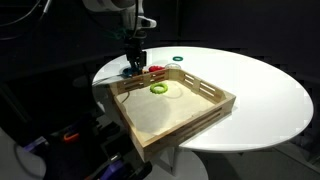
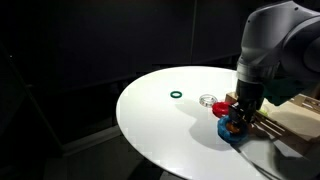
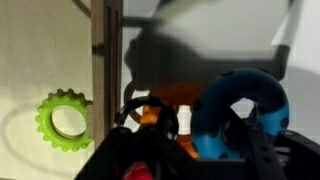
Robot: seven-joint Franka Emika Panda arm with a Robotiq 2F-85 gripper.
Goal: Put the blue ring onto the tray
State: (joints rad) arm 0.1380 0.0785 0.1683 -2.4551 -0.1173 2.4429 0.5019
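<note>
Blue ring [image 2: 232, 137] is found on the white surface [image 2: 160, 120], directly beneath the pincer [image 2: 238, 122] and outside the tray [image 1: 200, 117], whose wall runs just beside the pincer. In the wrist view the fingers [image 3: 150, 118] are seen apart and set at the ring's level. One appears to be placed in the ring's hole and the other outside it, so one side of the ring is straddled but, as far as can be told, not yet pinched. An orange-red piece [image 3: 180, 97] is seen close against the ring, near the outer finger; whether it is touched cannot be told. A yellow-green ring [image 3: 62, 99] is seen beyond the wall from the pincer, inside the tray.

The grasp is judged to be the step in hand, and nothing of the carry is done. For the next move, the fingers should be brought together on the ring's side alone, with the orange-red piece left out of the grip. The ring would then need to be raised above the wall, carried across it, and set down on bare tray floor, clear of the yellow-green ring
</note>
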